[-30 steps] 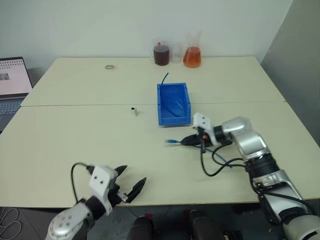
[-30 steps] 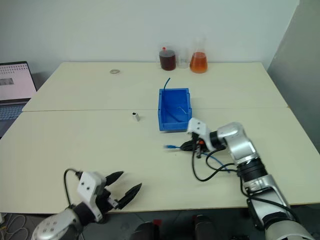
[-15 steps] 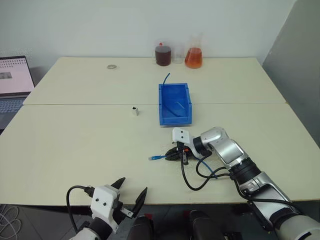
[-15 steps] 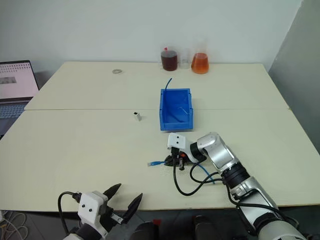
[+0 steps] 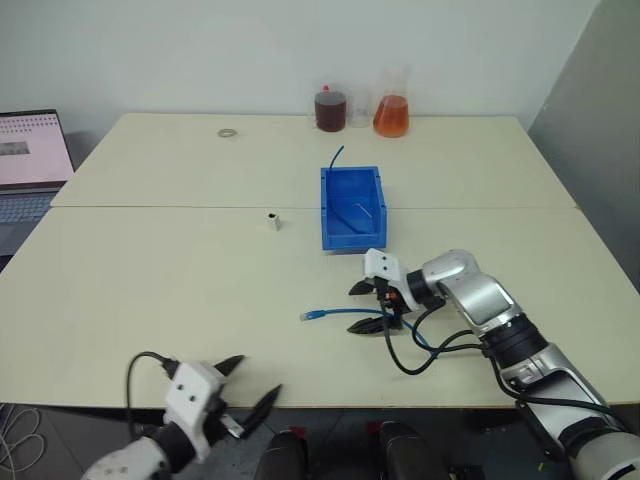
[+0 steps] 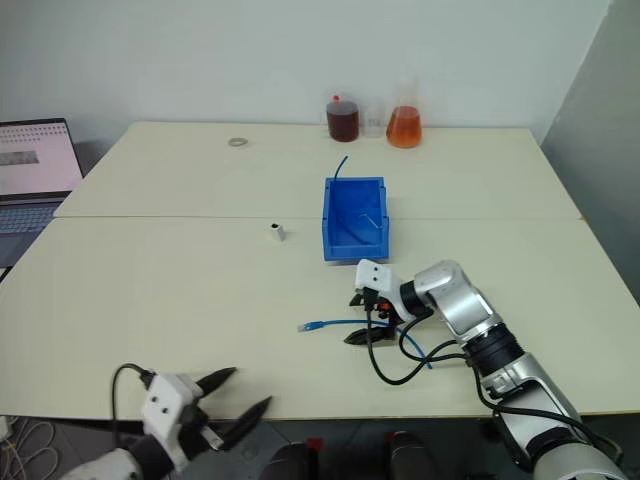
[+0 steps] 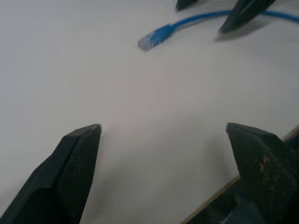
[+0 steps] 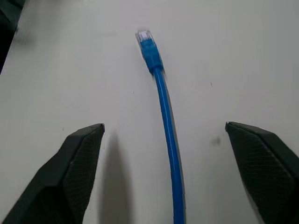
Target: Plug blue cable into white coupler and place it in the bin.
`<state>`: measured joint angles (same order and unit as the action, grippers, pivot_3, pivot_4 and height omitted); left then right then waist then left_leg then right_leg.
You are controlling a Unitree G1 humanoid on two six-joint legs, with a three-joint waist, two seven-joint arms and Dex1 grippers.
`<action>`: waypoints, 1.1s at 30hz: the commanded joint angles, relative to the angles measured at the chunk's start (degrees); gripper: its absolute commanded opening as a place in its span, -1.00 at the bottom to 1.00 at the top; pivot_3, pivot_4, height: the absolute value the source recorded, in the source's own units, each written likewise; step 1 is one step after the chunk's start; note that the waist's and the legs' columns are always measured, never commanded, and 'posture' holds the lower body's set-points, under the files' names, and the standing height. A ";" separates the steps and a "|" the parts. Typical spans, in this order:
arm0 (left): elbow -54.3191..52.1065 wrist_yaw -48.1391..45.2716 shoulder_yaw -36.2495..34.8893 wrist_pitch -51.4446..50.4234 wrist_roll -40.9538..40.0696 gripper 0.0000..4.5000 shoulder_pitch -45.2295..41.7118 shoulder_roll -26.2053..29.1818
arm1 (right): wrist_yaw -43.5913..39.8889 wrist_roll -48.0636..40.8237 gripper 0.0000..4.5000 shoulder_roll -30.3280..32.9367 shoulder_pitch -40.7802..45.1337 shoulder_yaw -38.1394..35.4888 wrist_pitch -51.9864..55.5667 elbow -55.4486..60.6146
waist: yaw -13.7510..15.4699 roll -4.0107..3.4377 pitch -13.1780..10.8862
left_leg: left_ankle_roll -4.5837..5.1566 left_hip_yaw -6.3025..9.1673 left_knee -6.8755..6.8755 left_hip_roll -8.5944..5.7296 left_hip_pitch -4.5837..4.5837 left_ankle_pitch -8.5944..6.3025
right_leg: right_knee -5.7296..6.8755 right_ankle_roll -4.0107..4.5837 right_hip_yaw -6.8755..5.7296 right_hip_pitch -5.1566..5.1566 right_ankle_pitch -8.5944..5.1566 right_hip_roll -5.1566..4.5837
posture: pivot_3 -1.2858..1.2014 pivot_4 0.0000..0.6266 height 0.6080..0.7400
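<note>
And there it goes: your right gripper (image 5: 366, 307) has sprung wide open, where a second ago it was pinched shut on the blue cable (image 5: 345, 312), so the cable now lies loose on the table (image 5: 150, 270) between those spread black fingers, its clear plug (image 5: 309, 316) pointing toward the left edge. That looks like a set-down or a regrip, not progress on the plugging itself, because the white coupler (image 5: 270, 221) stands well apart, up near the table's middle seam, untouched and unplugged. Your left gripper (image 5: 250, 388) hangs at the near edge with its fingers spread too, holding nothing, and over the last second it has shifted along that edge while staying open. In its wrist view the plug lies ahead of it with bare tabletop between. The bin (image 5: 352, 207) sits just past the right gripper toward the far edge, with a dark wire stub (image 5: 333, 157) poking over its far rim and something thin and pale lying inside that is too small to identify. Around you: a pale cream table made of two joined halves, two flasks of brown and orange liquid (image 5: 389, 112) at the far edge, a small ring (image 5: 227, 132) near the far left, a laptop (image 5: 35, 160) off the left edge, and plain light walls behind.
</note>
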<state>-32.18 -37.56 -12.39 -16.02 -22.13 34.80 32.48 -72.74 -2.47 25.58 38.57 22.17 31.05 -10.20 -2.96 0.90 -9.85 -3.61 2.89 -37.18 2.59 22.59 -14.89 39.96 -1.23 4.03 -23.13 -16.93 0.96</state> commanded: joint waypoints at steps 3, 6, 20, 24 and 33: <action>10.11 -8.35 -8.05 -4.77 -6.07 1.00 -12.85 10.59 | -3.91 -9.74 0.99 7.29 -2.66 -7.67 7.56 14.12 | 0.08 -0.01 -0.05 | 0.00 0.02 0.02 0.04 0.01 0.00 | 0.00 0.02 -0.04 -0.01 -0.01 0.02 | 0.03 -0.52 1.00; 16.43 -9.87 -6.32 -5.83 -5.82 1.00 -23.55 13.51 | -3.35 -14.68 0.99 9.67 -3.74 -11.97 10.80 19.94 | 0.16 0.01 -0.05 | 0.00 0.12 0.03 0.03 0.04 0.00 | 0.00 0.02 -0.12 -0.03 -0.01 0.04 | 0.03 -0.52 1.00; 30.63 -29.29 10.28 -5.09 -3.14 1.00 -45.78 14.82 | 3.91 -25.70 0.99 14.26 -5.06 -17.80 21.52 31.74 | -0.13 0.09 -0.10 | 0.00 0.08 0.11 0.00 0.14 0.00 | -0.01 0.08 -0.13 -0.09 -0.03 0.00 | 0.03 -0.52 1.00; 35.96 -34.41 14.79 -1.50 -0.20 1.00 -50.85 13.77 | 5.29 -29.25 0.99 15.82 -5.00 -18.96 24.65 34.21 | 0.04 0.12 -0.11 | 0.00 0.10 0.08 -0.01 0.15 0.00 | -0.01 0.07 -0.14 -0.07 -0.03 0.00 | 0.03 -0.52 1.00; 44.71 -40.66 22.30 8.07 5.90 1.00 -57.41 8.73 | 8.97 -33.02 0.99 18.73 -6.93 -19.94 26.81 36.96 | 0.19 0.14 -0.12 | 0.00 0.09 0.08 -0.02 0.19 0.00 | -0.02 0.08 -0.13 -0.09 -0.03 0.00 | 0.03 -0.52 1.00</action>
<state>11.24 -77.04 9.61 -10.59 -17.20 -20.56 41.66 -64.64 -33.63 43.38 31.90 4.15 57.46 24.51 -2.77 1.04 -9.97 -3.60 2.99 -37.11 2.57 22.79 -14.88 39.94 -1.15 3.88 -23.22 -16.96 0.96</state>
